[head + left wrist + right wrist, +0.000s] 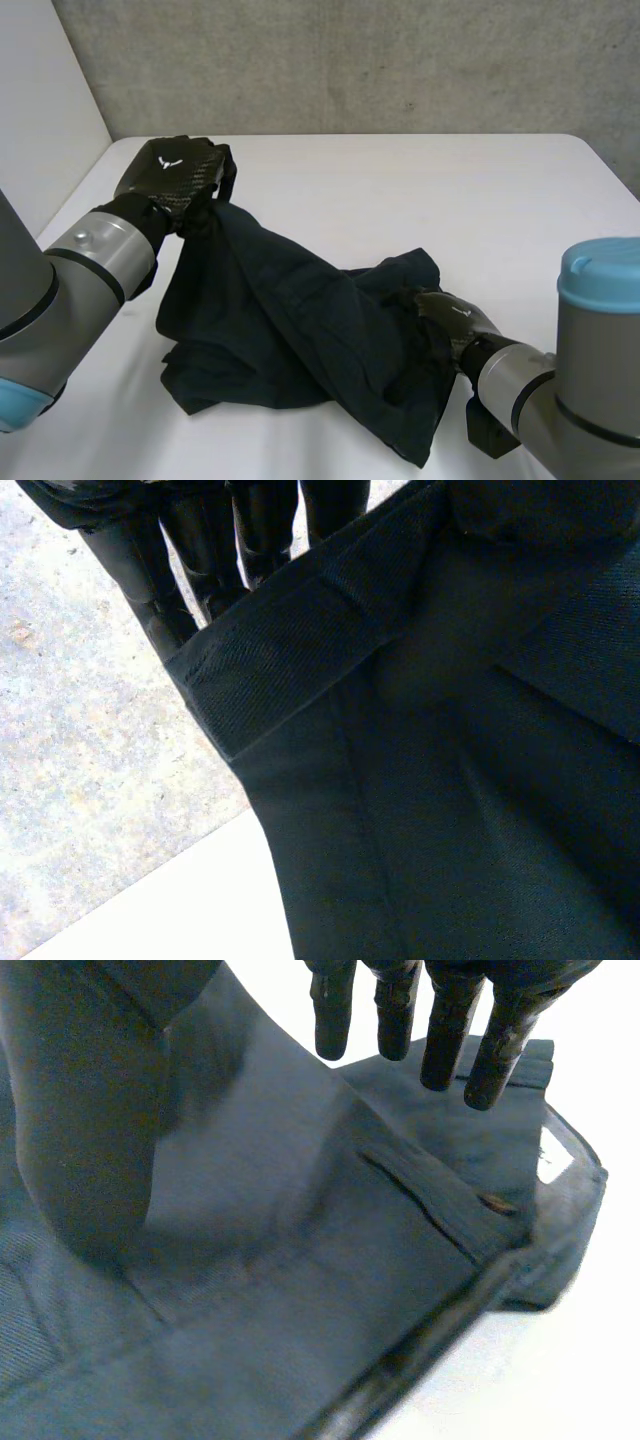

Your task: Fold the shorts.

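Observation:
Dark navy shorts lie crumpled on the white table. One end is pulled up toward the far left. My left hand holds that raised end above the table, fingers curled over a hemmed edge of the shorts. My right hand is moving at the near right side of the shorts, by the waistband. Its fingers are straight and spread just over the waistband with a belt loop, holding nothing.
A grey wall runs behind the table and a white panel stands at the left. Bare tabletop stretches beyond and to the right of the shorts.

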Tool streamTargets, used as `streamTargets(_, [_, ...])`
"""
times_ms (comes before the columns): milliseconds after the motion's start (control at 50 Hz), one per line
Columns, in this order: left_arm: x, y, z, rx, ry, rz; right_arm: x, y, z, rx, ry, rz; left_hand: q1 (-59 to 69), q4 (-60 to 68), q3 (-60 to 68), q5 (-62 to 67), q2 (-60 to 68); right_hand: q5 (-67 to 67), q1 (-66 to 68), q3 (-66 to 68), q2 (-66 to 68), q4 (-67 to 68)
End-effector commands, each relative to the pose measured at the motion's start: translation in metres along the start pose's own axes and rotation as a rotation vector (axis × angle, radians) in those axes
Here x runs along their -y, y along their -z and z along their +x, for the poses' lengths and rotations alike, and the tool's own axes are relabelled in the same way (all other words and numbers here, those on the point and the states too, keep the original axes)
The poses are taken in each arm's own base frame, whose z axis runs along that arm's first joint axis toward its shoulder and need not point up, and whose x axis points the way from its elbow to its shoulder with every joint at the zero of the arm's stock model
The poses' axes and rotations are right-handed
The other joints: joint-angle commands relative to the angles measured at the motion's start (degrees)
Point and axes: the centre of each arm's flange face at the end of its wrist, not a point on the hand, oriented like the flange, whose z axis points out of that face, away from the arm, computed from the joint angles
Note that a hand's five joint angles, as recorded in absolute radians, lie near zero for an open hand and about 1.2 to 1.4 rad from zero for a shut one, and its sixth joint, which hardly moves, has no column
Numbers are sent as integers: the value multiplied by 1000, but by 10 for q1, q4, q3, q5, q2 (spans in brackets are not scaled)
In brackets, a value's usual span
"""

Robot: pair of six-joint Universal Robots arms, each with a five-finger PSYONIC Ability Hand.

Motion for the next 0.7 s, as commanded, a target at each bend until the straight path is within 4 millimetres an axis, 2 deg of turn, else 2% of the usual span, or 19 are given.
streamTargets(20, [-8, -5, 1, -3, 3, -25, -12, 1, -6, -13, 34, 11, 147, 113, 117, 141, 115, -40, -17, -21, -27, -34])
streamTargets(120, [-14, -8, 1, -6, 5, -41, -25, -4, -12, 2, 50, -14, 147, 113, 117, 141, 115, -40, -17, -21, -27, -34])
streamTargets(180, [-18, -10, 2, -8, 7, -53, -26, -3, -17, 12, 64, -8, 147, 113, 117, 141, 115, -40, -17, -21, -27, -34])
streamTargets(280, [-23, -14, 2, -11, 4, -65, -11, 2, -20, 4, 68, 49, 147, 113, 117, 141, 115, -40, -17, -21, -27, -34])
streamTargets(360, [-28, -20, 2, -13, -27, -77, 6, 22, -25, 20, 127, 115, 147, 113, 117, 141, 115, -40, -17, -21, -27, -34])
streamTargets(440, [-31, -34, 0, -7, -98, -74, 9, 35, -25, 16, 171, 125, 147, 113, 117, 141, 115, -40, -17, -21, -27, -34])
streamTargets(540, [-28, -51, -5, 49, -134, -62, 2, 50, -31, 38, 186, 123, 147, 113, 117, 141, 115, -40, -17, -21, -27, -34])
streamTargets(700, [-27, -62, 2, 66, -140, -55, -28, 48, -32, 46, 199, 51, 147, 113, 117, 141, 115, -40, -17, -21, -27, -34])
